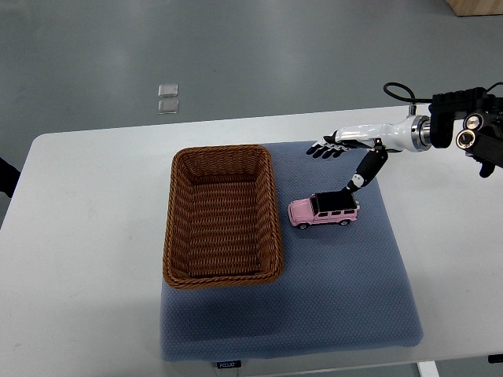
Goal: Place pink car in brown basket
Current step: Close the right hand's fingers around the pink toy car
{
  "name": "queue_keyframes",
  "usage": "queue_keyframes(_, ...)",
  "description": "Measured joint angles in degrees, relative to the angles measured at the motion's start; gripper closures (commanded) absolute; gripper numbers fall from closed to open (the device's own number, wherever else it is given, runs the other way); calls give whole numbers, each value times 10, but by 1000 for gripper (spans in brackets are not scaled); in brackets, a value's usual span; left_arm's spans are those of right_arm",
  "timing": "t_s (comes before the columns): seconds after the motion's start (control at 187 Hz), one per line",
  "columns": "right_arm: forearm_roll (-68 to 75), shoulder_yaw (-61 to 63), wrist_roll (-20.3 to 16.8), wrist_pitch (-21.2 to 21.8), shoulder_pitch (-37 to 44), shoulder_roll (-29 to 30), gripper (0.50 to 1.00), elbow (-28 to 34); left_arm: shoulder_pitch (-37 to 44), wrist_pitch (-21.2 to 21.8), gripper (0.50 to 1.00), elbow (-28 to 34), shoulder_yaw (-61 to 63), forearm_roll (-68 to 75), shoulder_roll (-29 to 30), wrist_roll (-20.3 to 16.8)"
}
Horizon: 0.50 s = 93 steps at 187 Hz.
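On blue mat, tabletop centre: pink car, long axis left-right, nose toward brown basket just beside its left. Right hand above and slightly behind car, nearer arm; fingers spread flat, pointing left; thumb angled down near car roof, contact uncertain. Holds nothing. Left hand absent from view. Basket interior shows no contents.

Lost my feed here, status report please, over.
Right hand open above the mat, holding nothing. Left hand out of view. Pink car on mat, right of basket, not grasped. Basket empty, nothing in the way.
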Motion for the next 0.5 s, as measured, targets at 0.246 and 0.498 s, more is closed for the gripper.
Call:
queue_keyframes(0.246,2,-6,-2,-17,-14,6,589,2,0,0,500,0,0,0,0,0)
queue_keyframes(0.498,5,-4,-2,-18,-31,8,591,12,0,0,500,1,0,0,0,0)
